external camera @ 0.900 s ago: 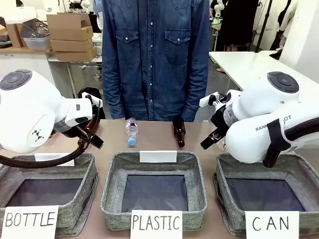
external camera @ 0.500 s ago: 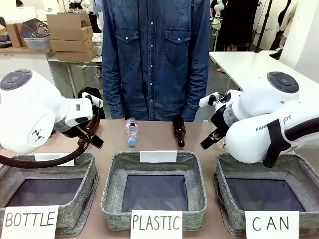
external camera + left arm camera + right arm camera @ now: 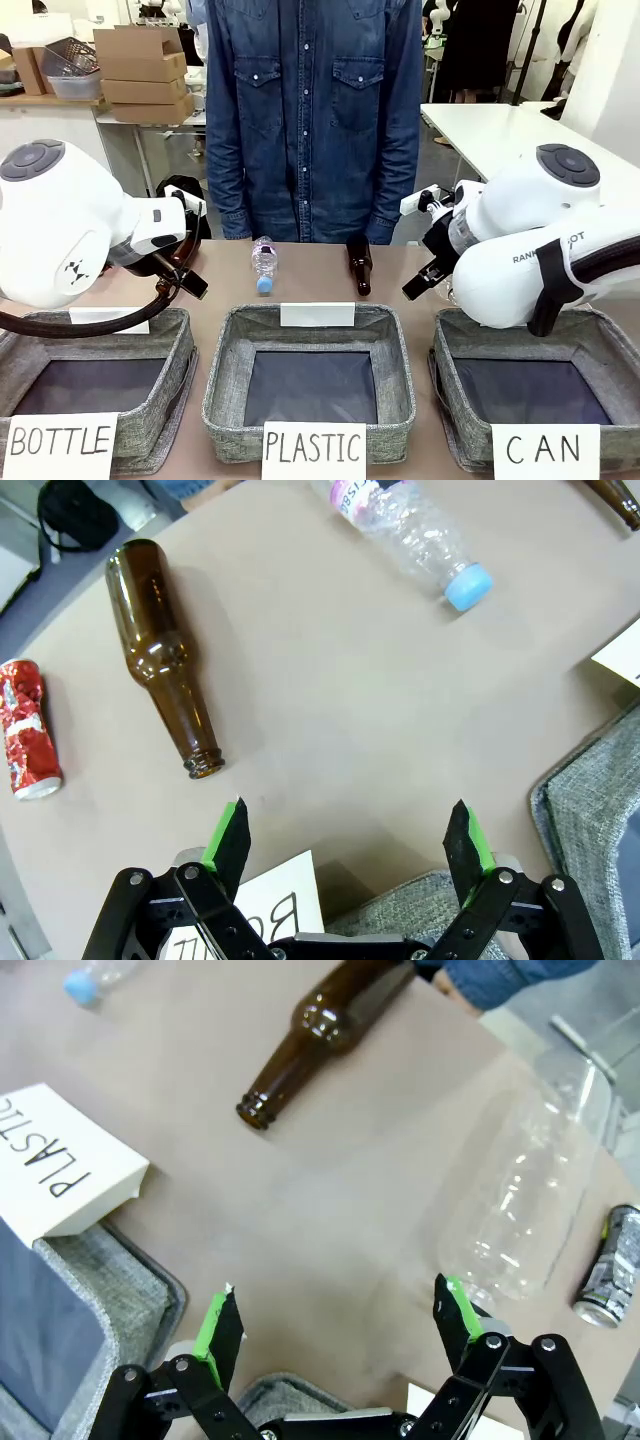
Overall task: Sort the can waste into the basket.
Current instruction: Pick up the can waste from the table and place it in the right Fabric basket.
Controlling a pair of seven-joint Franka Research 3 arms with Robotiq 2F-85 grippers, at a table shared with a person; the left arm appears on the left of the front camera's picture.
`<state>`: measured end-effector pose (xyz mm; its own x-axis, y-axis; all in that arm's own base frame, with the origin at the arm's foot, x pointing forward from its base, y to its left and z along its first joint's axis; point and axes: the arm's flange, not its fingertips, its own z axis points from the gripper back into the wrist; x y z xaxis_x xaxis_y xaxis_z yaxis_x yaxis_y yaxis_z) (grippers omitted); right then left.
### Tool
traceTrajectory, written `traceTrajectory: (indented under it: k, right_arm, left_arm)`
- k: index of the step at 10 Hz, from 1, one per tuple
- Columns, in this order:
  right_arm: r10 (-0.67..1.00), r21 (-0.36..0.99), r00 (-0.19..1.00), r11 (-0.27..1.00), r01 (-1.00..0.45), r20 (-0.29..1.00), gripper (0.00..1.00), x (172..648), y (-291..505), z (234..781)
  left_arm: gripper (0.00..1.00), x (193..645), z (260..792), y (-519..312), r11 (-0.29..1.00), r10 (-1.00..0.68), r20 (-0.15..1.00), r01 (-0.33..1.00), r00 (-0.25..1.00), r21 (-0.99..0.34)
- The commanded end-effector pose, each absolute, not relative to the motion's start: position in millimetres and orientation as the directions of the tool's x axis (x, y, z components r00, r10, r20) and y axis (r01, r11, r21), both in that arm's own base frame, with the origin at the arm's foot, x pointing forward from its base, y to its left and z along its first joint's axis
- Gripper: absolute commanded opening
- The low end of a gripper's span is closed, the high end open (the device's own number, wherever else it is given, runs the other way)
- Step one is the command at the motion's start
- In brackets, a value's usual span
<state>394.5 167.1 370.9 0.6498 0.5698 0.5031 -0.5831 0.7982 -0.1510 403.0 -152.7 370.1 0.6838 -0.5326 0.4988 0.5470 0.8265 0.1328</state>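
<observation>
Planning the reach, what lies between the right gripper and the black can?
A clear plastic bottle on its side lies between the open right gripper and the black can, in the right wrist view.

Your right tool [image 3: 335, 1300] hangs over the bare worktop [image 3: 330, 1190], its green-padded jaws spread wide with nothing between them. Ahead of you a brown bottle [image 3: 325, 1015] lies on its side, mouth pointing toward the white sign [image 3: 60, 1165] lettered PLASTIC on the grey basket [image 3: 110, 1260] at left. A clear plastic bottle [image 3: 520, 1190] lies at right, with a can [image 3: 610, 1265] just beyond it at the picture's edge.
</observation>
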Motion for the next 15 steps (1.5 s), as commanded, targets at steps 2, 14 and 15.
traceTrajectory:
  k: [2,14,15]
  right_arm:
    - [0.569,-0.151,0.65,0.798,-0.583,0.504,1.0,395,167,371]
    - [0.56,-0.125,0.651,0.798,-0.589,0.512,1.0,286,153,536]
    - [0.56,-0.171,0.613,0.8,-0.576,0.557,1.0,256,155,563]
  left_arm:
    - [1.0,403,370,-152,0.828,-0.531,0.499,0.546,0.685,0.132]
    - [1.0,267,551,-133,0.779,-0.61,0.414,0.608,0.675,0.156]
    - [1.0,244,563,-135,0.76,-0.636,0.413,0.622,0.652,0.188]
